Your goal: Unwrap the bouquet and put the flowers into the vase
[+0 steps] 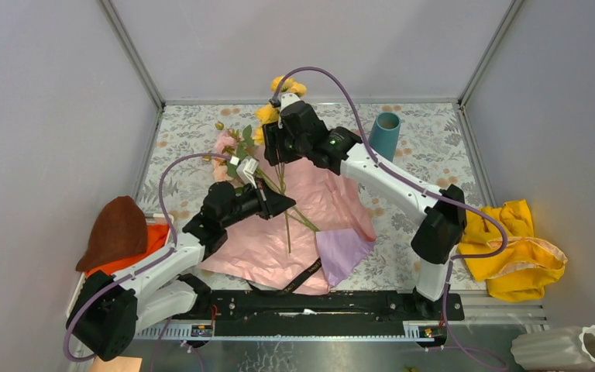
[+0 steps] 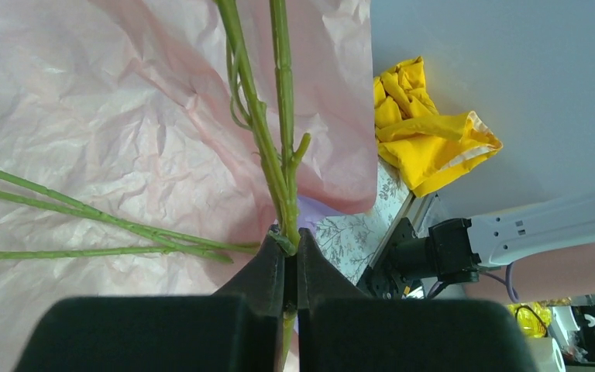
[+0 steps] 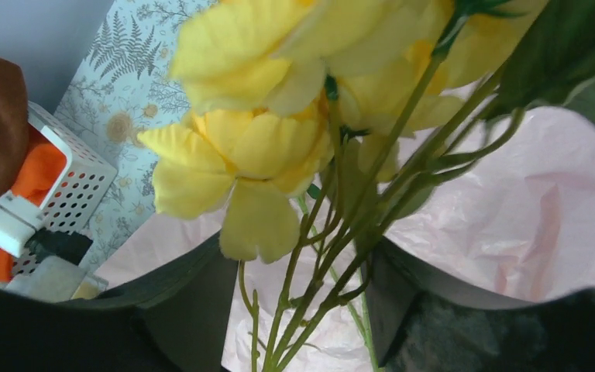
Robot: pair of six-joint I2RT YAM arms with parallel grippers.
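The yellow flowers [image 1: 266, 115] are held above the opened pink paper [image 1: 333, 198], which is spread flat on the patterned tabletop [image 1: 422, 143]. Their yellow heads point to the far side, and the green stems run back toward the arms. A smaller lilac sheet [image 1: 343, 252] lies at the near right corner of the pink paper, with the black ribbon [image 1: 304, 275] just beside it.

The left hand [image 1: 285, 204] is clenched on the flowers. In the left wrist view its two fingers [image 2: 263, 271] press together on two green stems [image 2: 279, 155] that rise from the left hand [image 2: 291, 248] over the crinkled pink paper [image 2: 85, 116]. Three further stems lie free on the paper to one side.

The right hand [image 1: 273, 143] is higher up the bunch, near the blooms. In the right wrist view the right hand [image 3: 298, 256] is released. Its fingers [image 3: 194, 310] stand apart, a cluster of stems passes through the gap, and the yellow roses [image 3: 240, 155] fill the upper frame.

The teal vase [image 1: 385, 136] stands upright on the tabletop, to the right of the paper and apart from it. Its mouth holds no stem.

A yellow cloth [image 1: 511, 248] lies at the right edge. A white perforated basket [image 3: 70, 186] with orange and brown items sits at the left.
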